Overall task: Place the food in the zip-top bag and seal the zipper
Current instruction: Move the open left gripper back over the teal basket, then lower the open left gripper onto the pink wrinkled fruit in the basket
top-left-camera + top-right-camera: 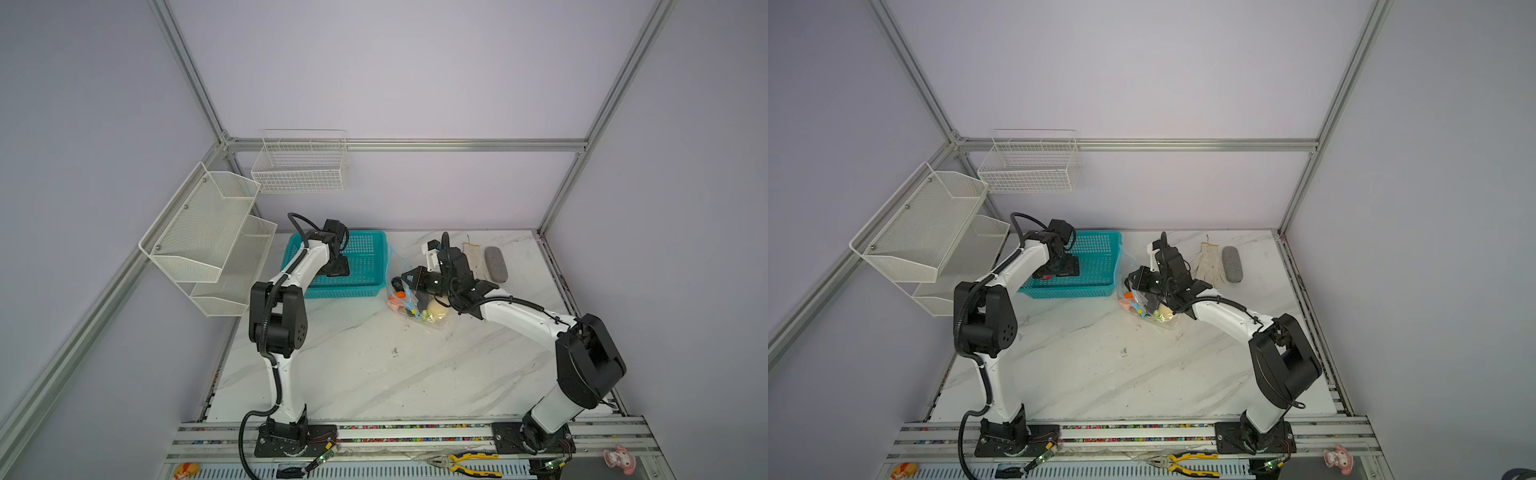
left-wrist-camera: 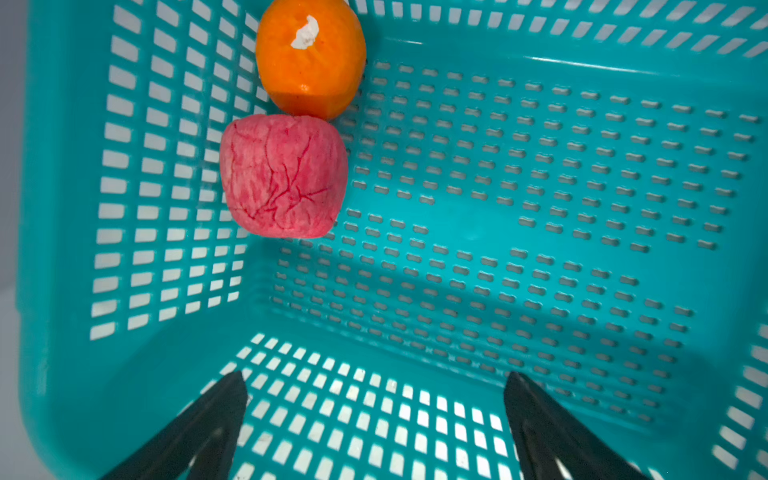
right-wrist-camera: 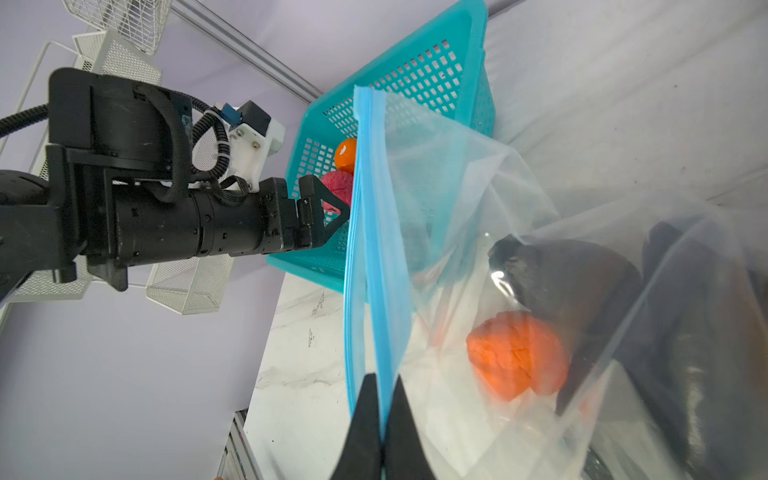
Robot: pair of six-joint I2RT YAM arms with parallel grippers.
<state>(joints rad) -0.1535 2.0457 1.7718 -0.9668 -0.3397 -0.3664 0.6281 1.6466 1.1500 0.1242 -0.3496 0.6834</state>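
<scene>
Nearest you, the right gripper [image 3: 381, 399] is pinched closed on the light-blue zipper [image 3: 370, 249] of the zip-top bag [image 3: 478, 199], holding that edge up so the mouth gapes toward the basket. The bag lies on the table [image 1: 374, 374] around the middle of its far half, just beside the basket's right wall, with an orange lump [image 3: 515, 357] and a dark eggplant [image 3: 569, 278] already inside. Treat the film as thin, slick and floppy. The strip looks like its only stiff part, so that is the place to hold it, and the load inside will likely drag the mouth shut if you let go. Farther back, at the table's far edge toward the far-left corner, the left gripper [image 2: 376, 380] hangs over the floor of the teal basket [image 2: 62, 208] with its jaws spread wide and nothing between them. Beyond its fingertips a pink ball [image 2: 284, 176] rests against a side wall of the basket. An orange ball [image 2: 309, 58] touches it on the far side, tucked closer to the basket's corner. The pink one has a wrinkled, cracked skin and looks like light, squashy foam, so close across its middle with gentle pressure. The orange one looks smoother and may slip. Take the pink ball first, since the wall leaves little room for a finger behind either.
</scene>
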